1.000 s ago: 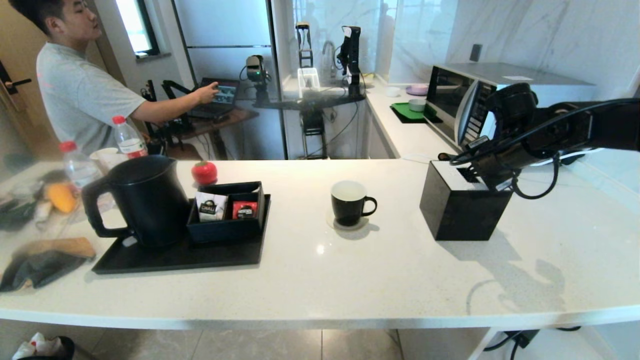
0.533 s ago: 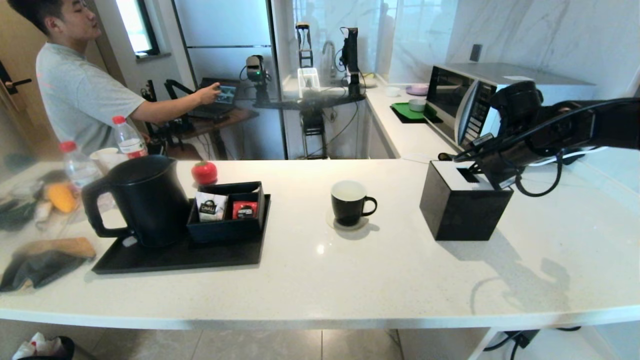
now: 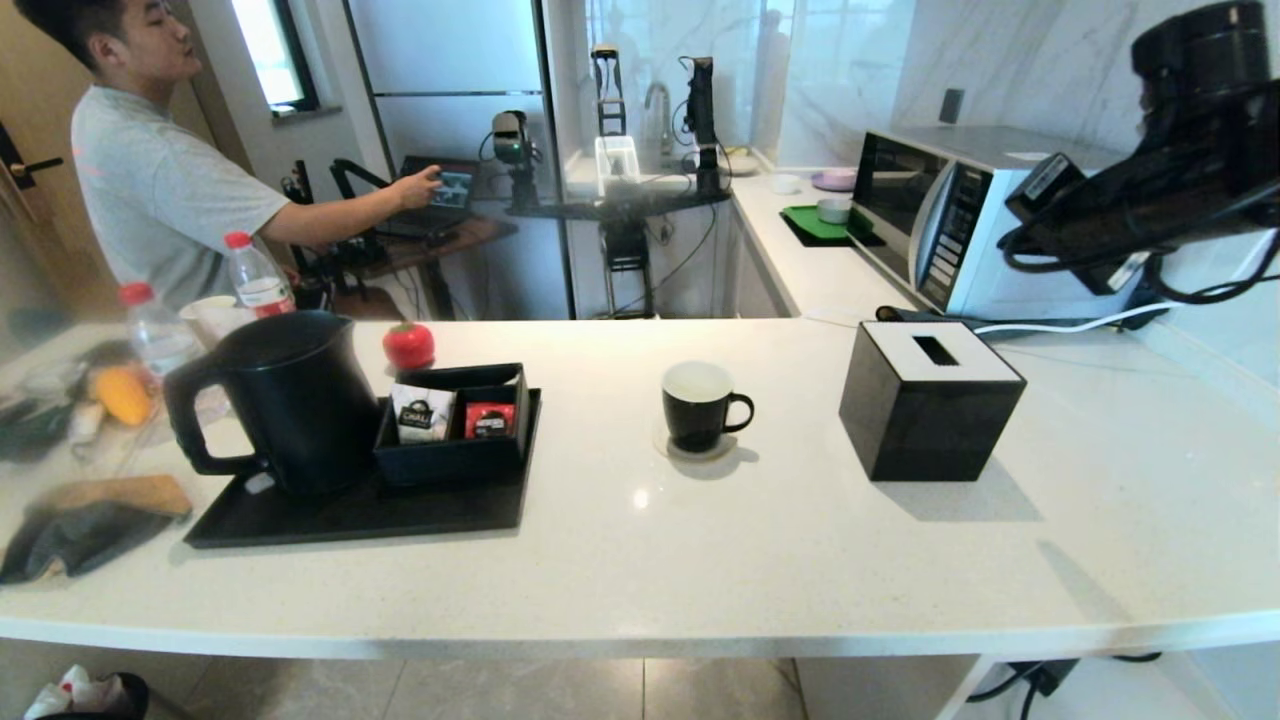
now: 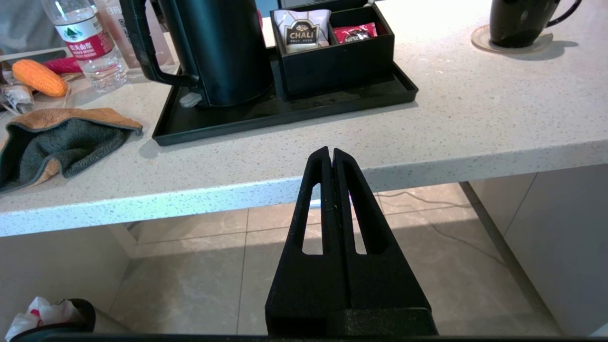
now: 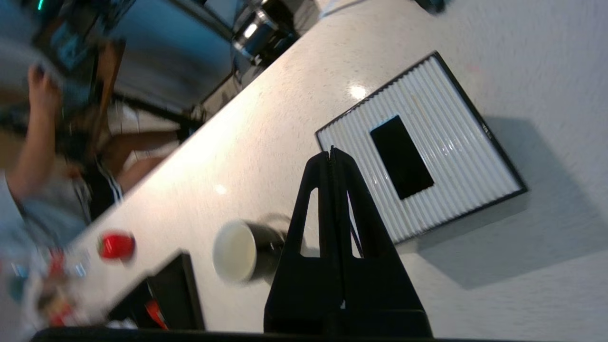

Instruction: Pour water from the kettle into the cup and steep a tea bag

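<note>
Head view: a white counter [image 3: 760,560] ran across the frame, with the right arm [image 3: 1150,200] raised high at the right edge, above and behind the tissue box [image 3: 930,400].
Right gripper [image 5: 332,153]: fingers pressed together, holding nothing, hanging above the counter between the box and the cup in the right wrist view.
Left gripper [image 4: 331,153]: fingers together and empty, parked below the counter's front edge, pointing toward the tray.
Kettle [image 3: 290,400]: upright at the left end of the black tray [image 3: 400,515], lid on, loop handle turned to the left.
Cup [image 3: 698,405]: upright on a pale coaster [image 3: 665,445] near the middle of the counter, handle to the right, white inside showing; well apart from the kettle and from both grippers.
Sachet box [image 3: 455,440]: black, two compartments, on the tray touching the kettle's right side; white CHALI sachet [image 3: 420,415] in the left compartment, red sachet [image 3: 490,420] in the right.
Tea bag: could not be made out in any view.
Tissue box: black with a white ribbed top and a dark slot, right of the cup.
Left end of counter: two water bottles [image 3: 255,280], a red round object [image 3: 408,345], a folded cloth [image 3: 90,525].
Background: a person in a grey shirt [image 3: 170,190] reaching toward a laptop; a microwave [image 3: 950,220] on the far right counter.
</note>
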Available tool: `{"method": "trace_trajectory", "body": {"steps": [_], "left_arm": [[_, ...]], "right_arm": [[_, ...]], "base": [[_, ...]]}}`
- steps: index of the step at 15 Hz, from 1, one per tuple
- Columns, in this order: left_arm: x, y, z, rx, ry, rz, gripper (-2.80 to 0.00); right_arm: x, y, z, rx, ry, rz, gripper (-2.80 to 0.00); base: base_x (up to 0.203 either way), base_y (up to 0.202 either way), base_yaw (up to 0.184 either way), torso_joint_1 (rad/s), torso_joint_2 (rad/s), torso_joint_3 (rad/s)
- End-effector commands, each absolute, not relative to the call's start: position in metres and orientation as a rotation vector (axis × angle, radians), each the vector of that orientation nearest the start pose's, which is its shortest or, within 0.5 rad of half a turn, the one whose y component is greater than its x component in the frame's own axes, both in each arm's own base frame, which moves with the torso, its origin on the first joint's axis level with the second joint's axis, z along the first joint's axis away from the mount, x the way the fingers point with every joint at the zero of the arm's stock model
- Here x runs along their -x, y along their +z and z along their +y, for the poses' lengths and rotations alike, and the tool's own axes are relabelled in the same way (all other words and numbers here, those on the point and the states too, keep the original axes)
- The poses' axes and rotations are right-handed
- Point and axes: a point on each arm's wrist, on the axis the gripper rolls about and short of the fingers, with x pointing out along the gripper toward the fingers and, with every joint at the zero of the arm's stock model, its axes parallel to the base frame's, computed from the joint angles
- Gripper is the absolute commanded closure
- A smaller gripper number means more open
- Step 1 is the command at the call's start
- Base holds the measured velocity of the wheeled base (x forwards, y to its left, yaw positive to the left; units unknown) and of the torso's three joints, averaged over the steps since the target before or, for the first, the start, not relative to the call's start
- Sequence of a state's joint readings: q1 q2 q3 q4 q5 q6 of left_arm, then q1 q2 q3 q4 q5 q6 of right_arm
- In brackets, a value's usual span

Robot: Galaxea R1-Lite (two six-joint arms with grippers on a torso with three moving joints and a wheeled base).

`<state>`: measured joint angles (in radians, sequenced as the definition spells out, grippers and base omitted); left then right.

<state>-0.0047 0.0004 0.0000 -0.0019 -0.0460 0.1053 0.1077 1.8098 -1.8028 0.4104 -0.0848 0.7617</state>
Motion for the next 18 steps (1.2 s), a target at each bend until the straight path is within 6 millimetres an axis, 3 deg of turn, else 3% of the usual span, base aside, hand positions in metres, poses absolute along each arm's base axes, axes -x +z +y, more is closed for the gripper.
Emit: {"method": "trace_trajectory", "body": {"steps": [1,5,8,10,12,18], "left_arm": [[0.023,0.076,-0.001,-0.106,-0.050,-0.006,0.00],[0.023,0.076,-0.001,-0.106,-0.050,-0.006,0.00],[0.023,0.076,-0.001,-0.106,-0.050,-0.006,0.00],[0.023,0.076,-0.001,-0.106,-0.050,-0.006,0.00],[0.023,0.076,-0.001,-0.106,-0.050,-0.006,0.00],[0.023,0.076,-0.001,-0.106,-0.050,-0.005,0.00]], "right_arm": [[-0.266,0.367,0.027,-0.489,0.013,0.283,0.00],[-0.178,0.378,0.021,-0.125,0.218,0.013,0.00],[-0.106,0.357,0.015,0.004,0.293,-0.203,0.00],[-0.059,0.316,0.011,0.059,0.304,-0.239,0.00],[-0.029,0.269,0.008,0.104,0.300,-0.242,0.00],[0.003,0.140,0.005,0.135,0.228,-0.113,0.00]], "base": [[0.000,0.000,0.000,0.000,0.00,0.000],[0.000,0.000,0.000,0.000,0.00,0.000],[0.000,0.000,0.000,0.000,0.00,0.000],[0.000,0.000,0.000,0.000,0.00,0.000],[0.000,0.000,0.000,0.000,0.00,0.000],[0.000,0.000,0.000,0.000,0.00,0.000]]}}
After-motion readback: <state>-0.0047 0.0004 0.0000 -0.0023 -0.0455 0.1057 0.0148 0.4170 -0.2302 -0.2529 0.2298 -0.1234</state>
